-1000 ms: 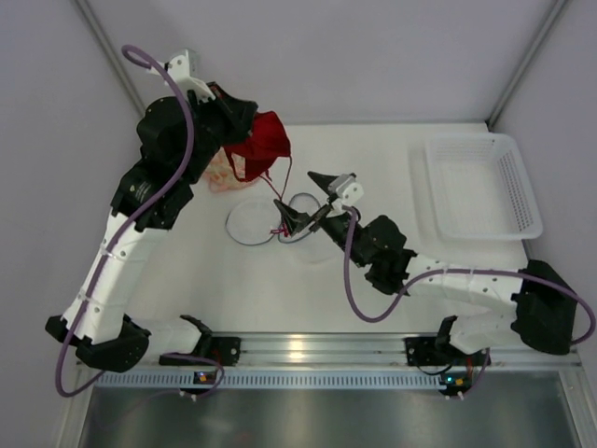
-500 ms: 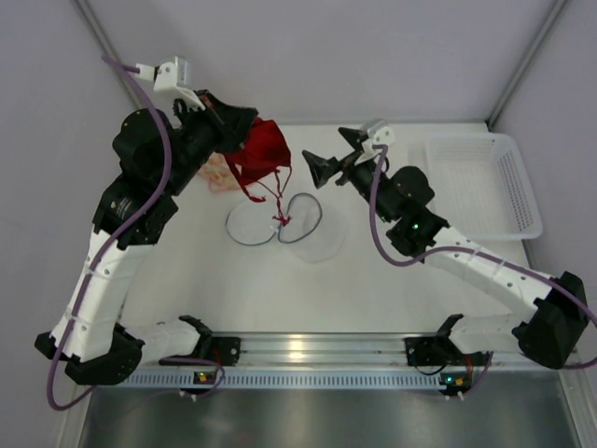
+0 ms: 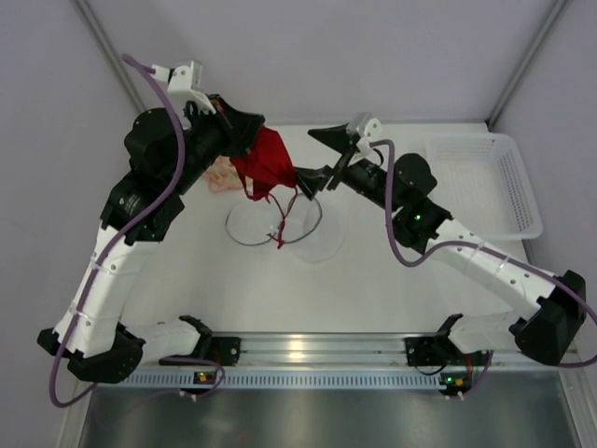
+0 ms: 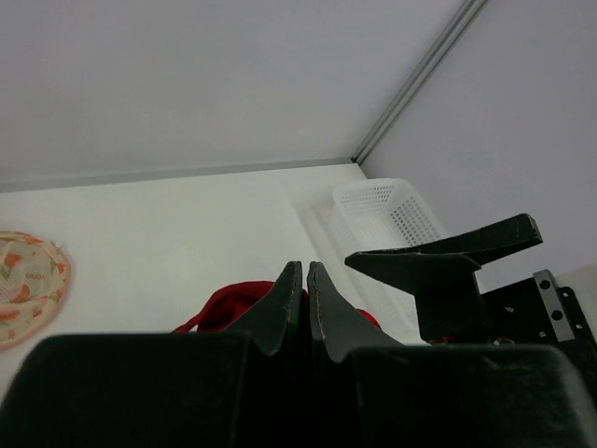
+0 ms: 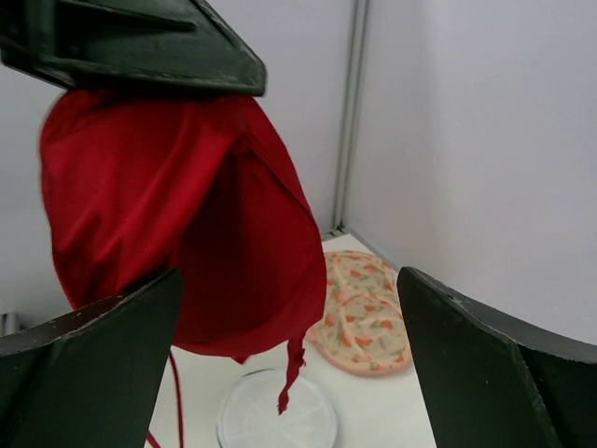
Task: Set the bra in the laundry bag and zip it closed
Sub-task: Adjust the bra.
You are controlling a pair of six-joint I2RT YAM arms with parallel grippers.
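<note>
Aloft, the left pincer [image 3: 256, 130] grips a plain red bra [image 3: 270, 161].

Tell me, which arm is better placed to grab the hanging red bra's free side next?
Probably the right. The right tool stands wide open beside the bra, while the left tool is shut on its top, holding it up.

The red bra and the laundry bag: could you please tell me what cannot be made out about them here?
- Top external: where the left gripper pinches the bra is hidden by its own fingers.
- Left wrist: the gripper's body covers most of the bra.
- Top external: the zip of the laundry bag is too small to tell open from shut.
- Right wrist: the laundry bag is cut off by the bottom edge.
</note>
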